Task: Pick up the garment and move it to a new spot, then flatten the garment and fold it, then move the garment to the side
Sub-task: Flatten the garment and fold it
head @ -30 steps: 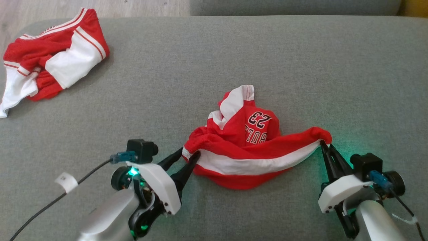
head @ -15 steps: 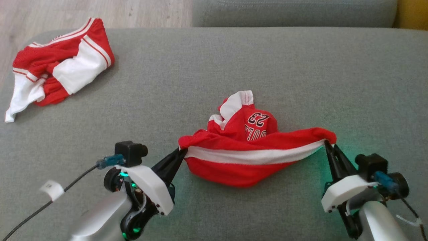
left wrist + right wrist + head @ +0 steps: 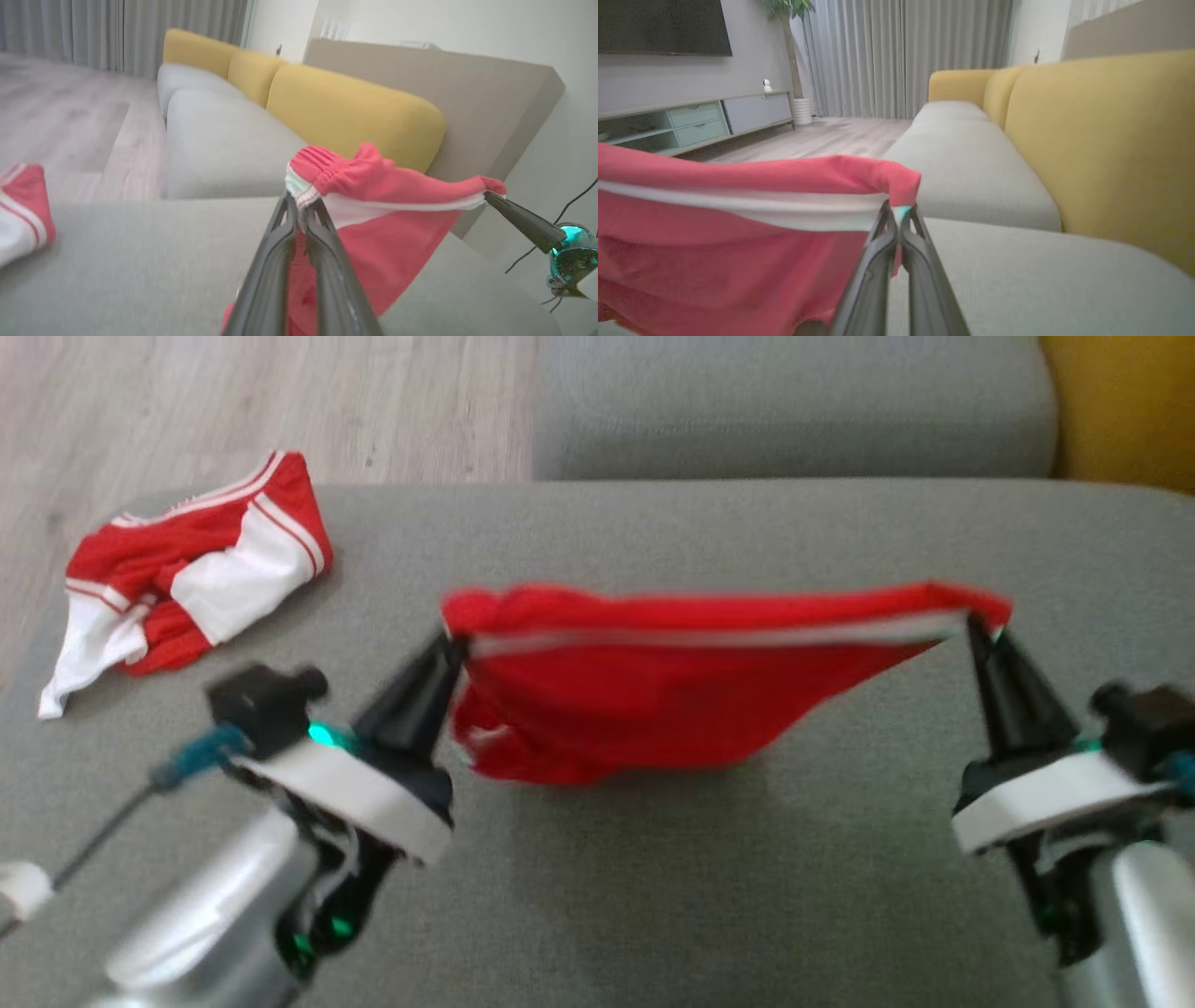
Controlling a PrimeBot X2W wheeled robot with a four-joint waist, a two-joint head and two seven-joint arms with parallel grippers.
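Both my jaws are clamped on the garment [image 3: 653, 700]: left gripper [image 3: 455, 649] pinches one waistband end, right gripper [image 3: 973, 627] the other, cloth strung taut between them and sagging beneath. I judge the pick-up done; moving it, flattening, folding and setting it aside all remain.

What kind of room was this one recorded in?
Most likely a home living room: a grey sofa with yellow back cushions, a wall-mounted TV over a low cabinet, and floor-length curtains.
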